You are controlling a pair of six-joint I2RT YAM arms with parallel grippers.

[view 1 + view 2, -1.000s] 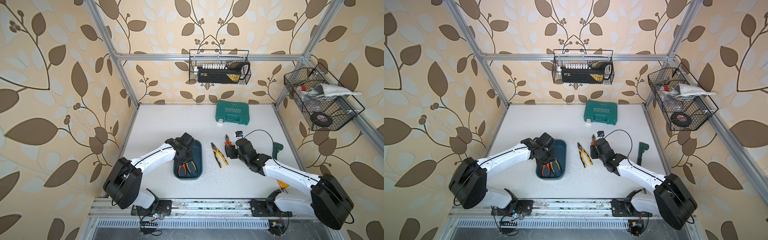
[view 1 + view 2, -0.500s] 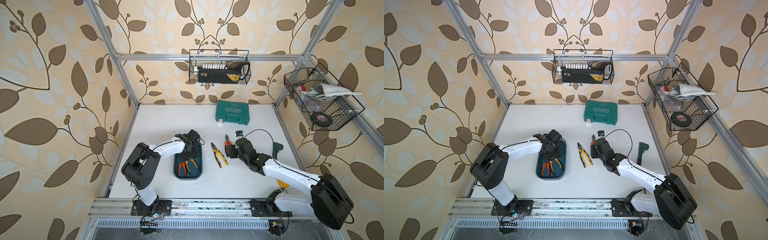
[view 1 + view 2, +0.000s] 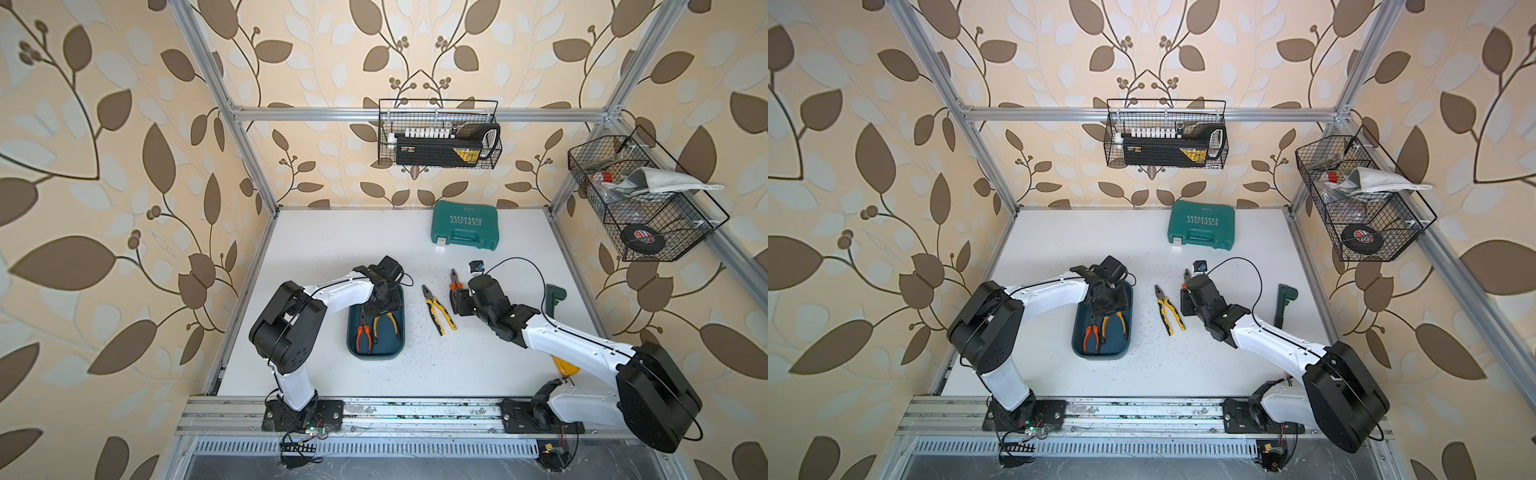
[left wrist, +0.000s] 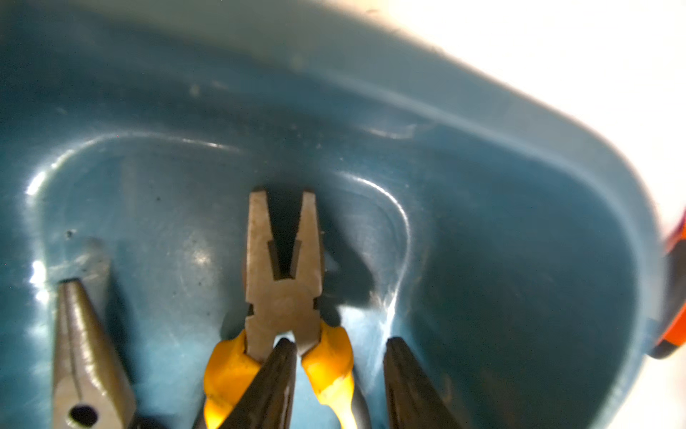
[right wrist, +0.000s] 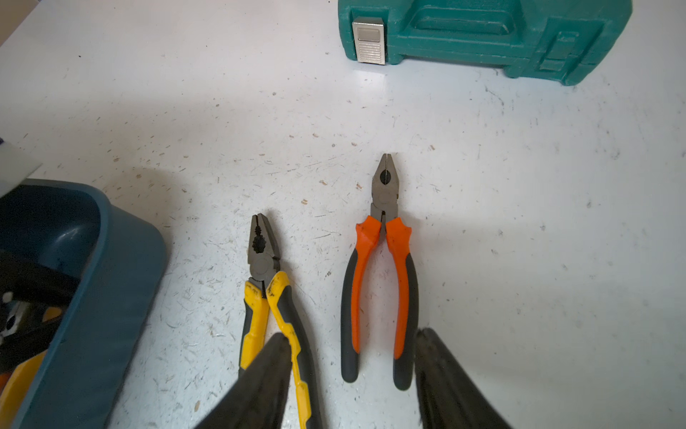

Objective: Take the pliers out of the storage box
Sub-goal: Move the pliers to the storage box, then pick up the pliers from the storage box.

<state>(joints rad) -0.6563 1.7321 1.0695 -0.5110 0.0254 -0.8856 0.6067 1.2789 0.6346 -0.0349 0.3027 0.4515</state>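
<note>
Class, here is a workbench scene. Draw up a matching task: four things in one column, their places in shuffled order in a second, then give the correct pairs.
Things
1. long-nosed pliers with orange-and-black handles
2. pliers with yellow-and-black handles
3. green plastic tool case with white lettering
4. black roll with a red-and-white label

Places
A. in the black wire basket on the side wall
B. at the far edge of the white tabletop
C. inside the shallow dark teal-blue plastic tray
D. on the tabletop beside the tray, outside it

Pairs: 1-C, 2-D, 3-B, 4-A
</note>
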